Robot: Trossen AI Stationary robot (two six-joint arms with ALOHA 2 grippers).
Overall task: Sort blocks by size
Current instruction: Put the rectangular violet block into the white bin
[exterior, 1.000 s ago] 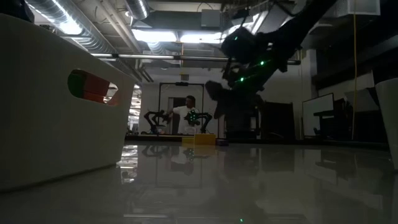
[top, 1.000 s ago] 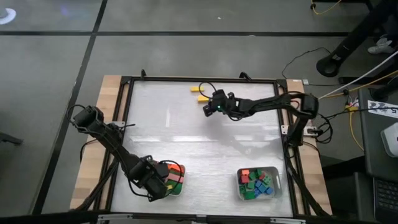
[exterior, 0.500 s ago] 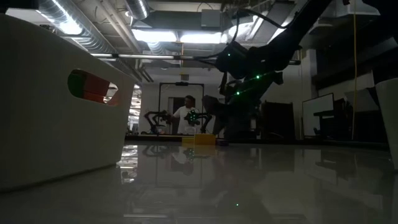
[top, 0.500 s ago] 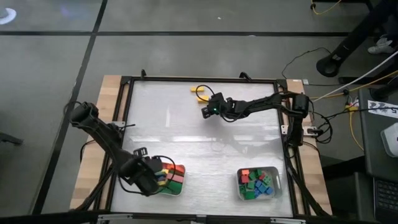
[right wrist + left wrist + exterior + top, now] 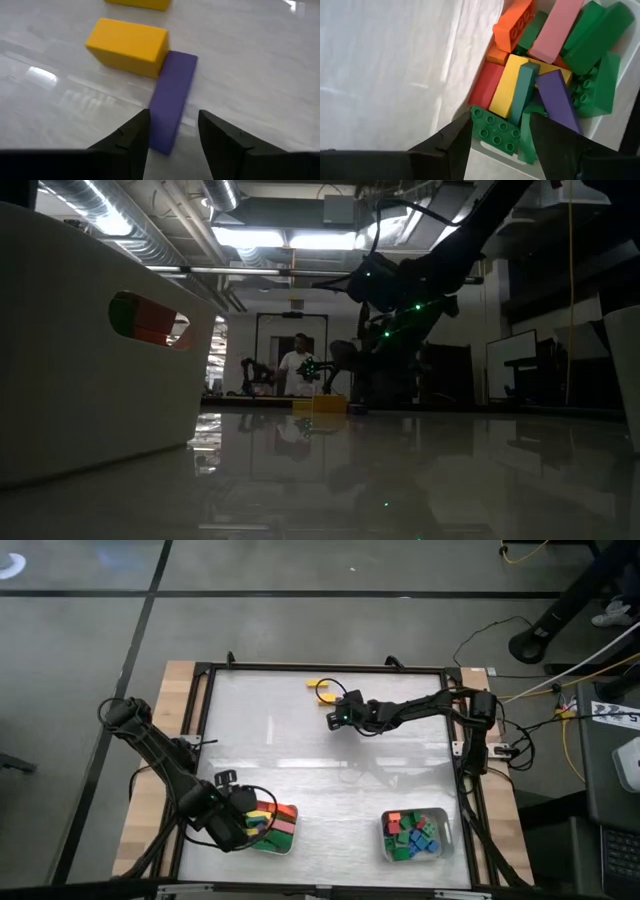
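My left gripper [image 5: 500, 145] is open at the left rim of the left tray [image 5: 283, 846]. The tray holds long blocks in green, yellow, purple, pink, orange and red. A green studded block [image 5: 495, 131] lies on the pile just ahead, between my fingers. My right gripper [image 5: 172, 142] is open near the table's far edge. Its fingers stand on either side of the near end of a long purple block [image 5: 172, 97], which lies flat on the table. A yellow block [image 5: 127, 45] lies against the purple block's far end. The yellow blocks [image 5: 322, 689] also show in the high view.
The right tray [image 5: 446, 840] at the near right holds several small blocks in green, blue and red. A second yellow block [image 5: 137, 4] lies farther off. The left tray's wall [image 5: 90, 340] fills the left of the low view. A person [image 5: 298, 367] stands in the room behind the table.
My left gripper has risen a little at the left tray's rim. My right gripper has come down toward the blocks at the far edge.
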